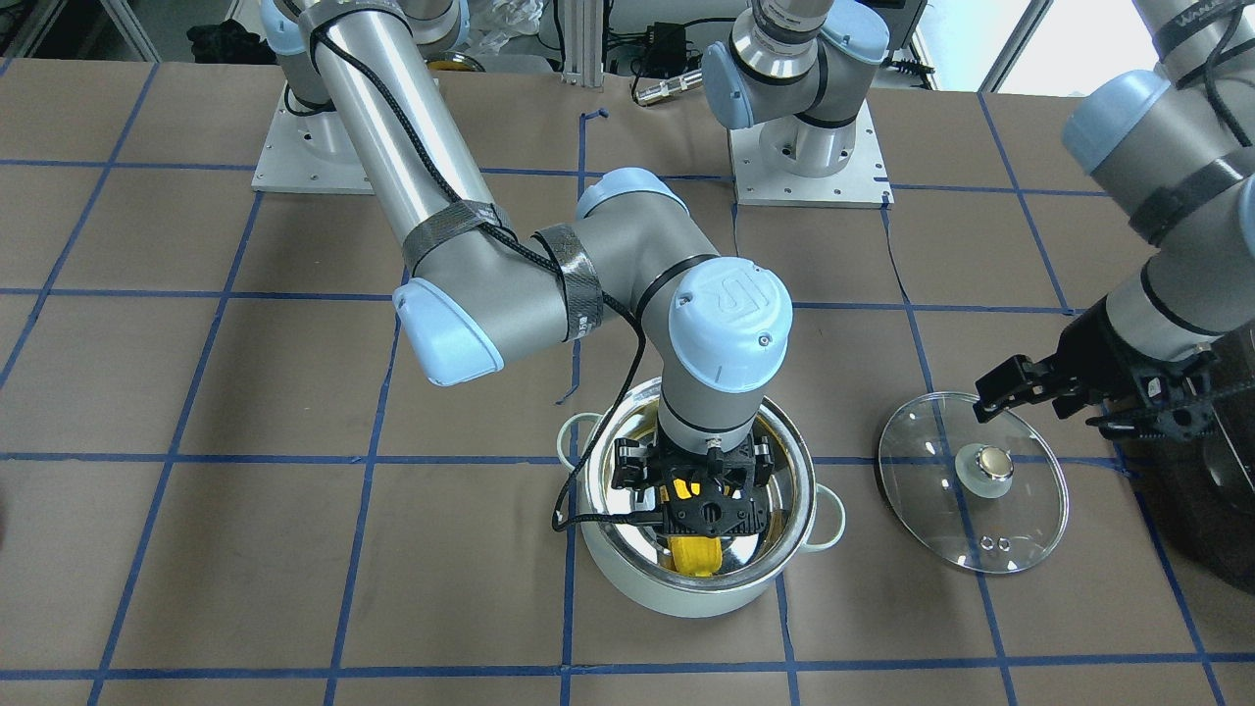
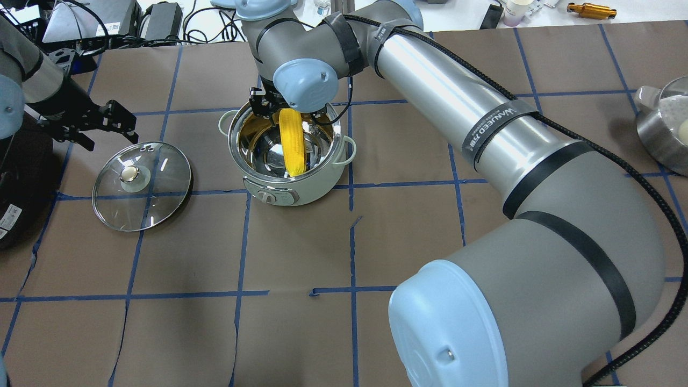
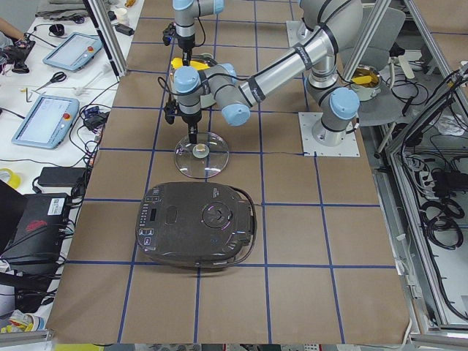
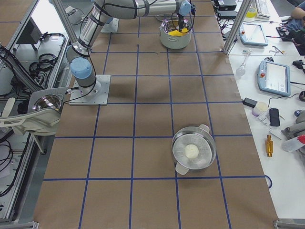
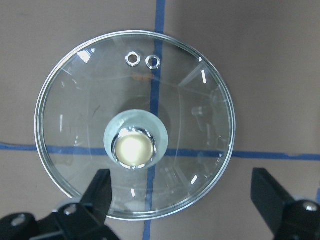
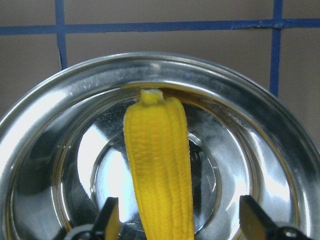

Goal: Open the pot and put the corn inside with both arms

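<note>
The pale mint pot (image 2: pixel 317 185) stands open mid-table, also in the front view (image 1: pixel 686 598). The yellow corn (image 2: pixel 293 142) lies slanted inside it, its tip against the steel wall (image 6: pixel 160 170). My right gripper (image 6: pixel 178 202) hangs over the pot's opening (image 1: pixel 698 485), open, with both fingers clear of the corn's sides. The glass lid (image 2: pixel 156 188) (image 1: pixel 971 510) with its brass knob (image 5: pixel 134 148) lies flat on the table on the robot's left of the pot. My left gripper (image 5: pixel 182 187) hovers above the lid's edge (image 2: pixel 110 140), open and empty.
A black glossy appliance (image 3: pixel 196 223) sits beyond the lid, at the table's left end (image 1: pixel 1196 510). A steel steamer pot (image 4: pixel 193 150) with a white bun stands far off on the robot's right (image 2: pixel 664 134). Blue tape lines grid the brown table.
</note>
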`<action>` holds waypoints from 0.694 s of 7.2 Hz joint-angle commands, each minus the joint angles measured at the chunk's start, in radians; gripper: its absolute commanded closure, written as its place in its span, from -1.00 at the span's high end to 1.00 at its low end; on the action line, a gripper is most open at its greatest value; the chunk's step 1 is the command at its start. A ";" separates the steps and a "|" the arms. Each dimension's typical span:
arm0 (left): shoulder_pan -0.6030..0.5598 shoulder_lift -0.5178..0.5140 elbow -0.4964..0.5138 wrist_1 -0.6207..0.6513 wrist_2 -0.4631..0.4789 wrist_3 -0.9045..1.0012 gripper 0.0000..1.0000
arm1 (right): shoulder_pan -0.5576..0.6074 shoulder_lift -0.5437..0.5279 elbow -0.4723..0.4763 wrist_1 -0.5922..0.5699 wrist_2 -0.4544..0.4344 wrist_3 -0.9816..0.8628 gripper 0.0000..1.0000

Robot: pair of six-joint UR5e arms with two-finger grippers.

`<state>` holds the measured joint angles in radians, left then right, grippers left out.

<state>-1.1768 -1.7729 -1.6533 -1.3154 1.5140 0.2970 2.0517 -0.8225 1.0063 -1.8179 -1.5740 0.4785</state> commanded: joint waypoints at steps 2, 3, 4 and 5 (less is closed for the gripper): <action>-0.055 0.160 0.105 -0.250 -0.002 -0.111 1.00 | -0.022 -0.111 0.026 0.091 -0.009 -0.012 1.00; -0.091 0.197 0.119 -0.277 -0.006 -0.199 1.00 | -0.071 -0.182 0.052 0.153 -0.008 -0.014 1.00; -0.157 0.211 0.130 -0.271 -0.002 -0.244 1.00 | -0.152 -0.276 0.117 0.163 -0.003 -0.111 1.00; -0.211 0.210 0.136 -0.266 -0.001 -0.304 1.00 | -0.244 -0.378 0.231 0.166 -0.009 -0.236 1.00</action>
<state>-1.3196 -1.5732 -1.5288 -1.5807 1.5114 0.0654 1.9120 -1.0800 1.1248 -1.6678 -1.5800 0.3710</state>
